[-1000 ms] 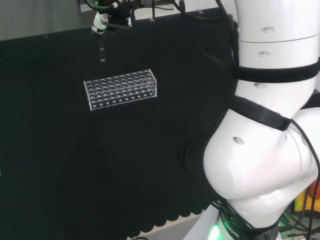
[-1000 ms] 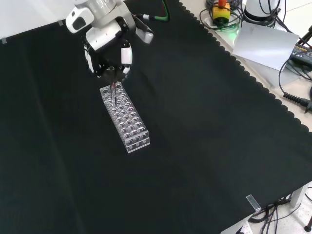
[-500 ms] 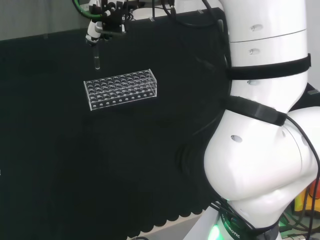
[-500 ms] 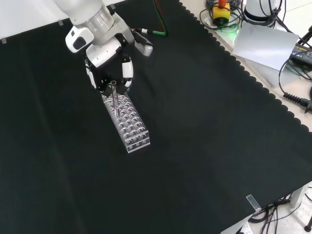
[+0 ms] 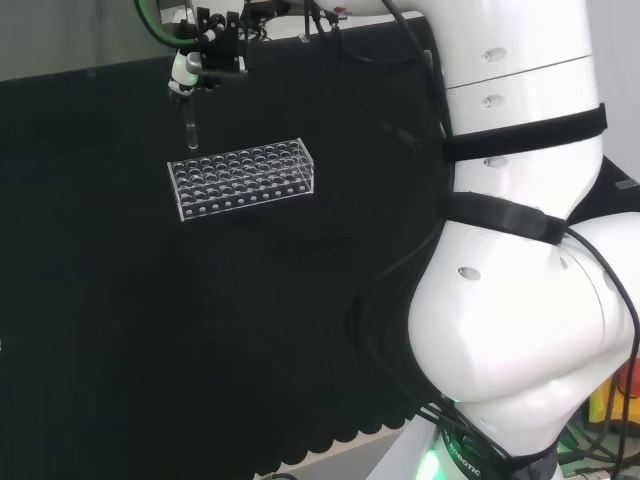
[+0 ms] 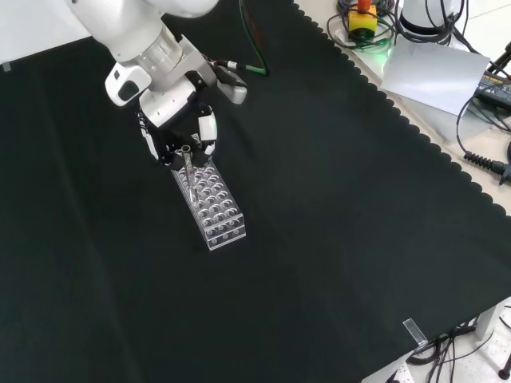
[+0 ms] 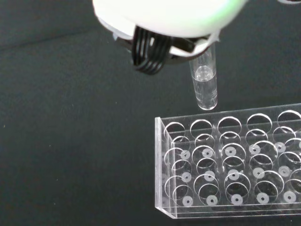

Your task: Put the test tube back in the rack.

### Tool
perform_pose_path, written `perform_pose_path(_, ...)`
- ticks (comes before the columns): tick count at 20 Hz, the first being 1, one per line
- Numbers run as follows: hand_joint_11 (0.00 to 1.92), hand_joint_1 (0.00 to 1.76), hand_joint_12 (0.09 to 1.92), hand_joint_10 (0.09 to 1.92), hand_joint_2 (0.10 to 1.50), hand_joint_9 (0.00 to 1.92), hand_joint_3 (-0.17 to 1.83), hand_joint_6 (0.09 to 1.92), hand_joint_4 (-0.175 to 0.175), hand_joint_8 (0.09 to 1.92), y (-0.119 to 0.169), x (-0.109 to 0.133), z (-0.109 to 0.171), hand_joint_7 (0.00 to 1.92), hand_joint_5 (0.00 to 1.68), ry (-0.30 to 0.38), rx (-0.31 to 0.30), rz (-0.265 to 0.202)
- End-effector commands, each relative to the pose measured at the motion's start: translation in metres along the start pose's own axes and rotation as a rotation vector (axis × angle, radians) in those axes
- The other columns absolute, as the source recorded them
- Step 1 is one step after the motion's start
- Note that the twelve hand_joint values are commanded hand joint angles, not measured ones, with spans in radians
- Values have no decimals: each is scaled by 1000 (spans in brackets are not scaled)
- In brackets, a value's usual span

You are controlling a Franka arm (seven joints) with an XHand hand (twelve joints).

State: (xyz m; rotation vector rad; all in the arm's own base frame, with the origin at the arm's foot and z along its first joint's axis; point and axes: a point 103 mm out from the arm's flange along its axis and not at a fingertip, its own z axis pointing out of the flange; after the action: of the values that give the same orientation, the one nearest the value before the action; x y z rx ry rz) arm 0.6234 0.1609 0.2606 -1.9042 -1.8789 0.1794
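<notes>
A clear test tube (image 5: 188, 130) hangs upright from the hand (image 5: 200, 62), whose fingers pinch its top. Its rounded tip hovers just above the far left corner of the clear plastic rack (image 5: 242, 177) in the head view. From the front, the hand (image 6: 177, 132) sits over the rack's far end (image 6: 209, 199), and the tube (image 6: 189, 163) points down at the first rows of holes. The wrist view puts the tube (image 7: 204, 80) a little above and just outside the rack's edge (image 7: 225, 165), near an end row of holes. The holes that I can see hold nothing.
Black cloth covers the bench around the rack. In the front view, cables, a grey sheet (image 6: 435, 72) and a device with a red button (image 6: 363, 17) lie beyond the cloth's scalloped far right edge. The arm's white links (image 5: 520, 250) stand at the right of the head view.
The hand has carried the tube left and lower in the head view, nearer in the front view, from behind the rack to just above its far end. The rack has stayed put.
</notes>
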Motion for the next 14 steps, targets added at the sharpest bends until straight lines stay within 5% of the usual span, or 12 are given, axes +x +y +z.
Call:
perform_pose_path(1, 1007, 1216, 1127, 668, 698, 1558, 592, 644, -175, 634, 5, 1, 14, 1636, 1265, -16, 34, -5)
perform_pose_path(14, 1001, 1216, 1134, 667, 697, 1559, 592, 642, -175, 631, 15, -7, 29, 1639, 1266, -31, 76, 3)
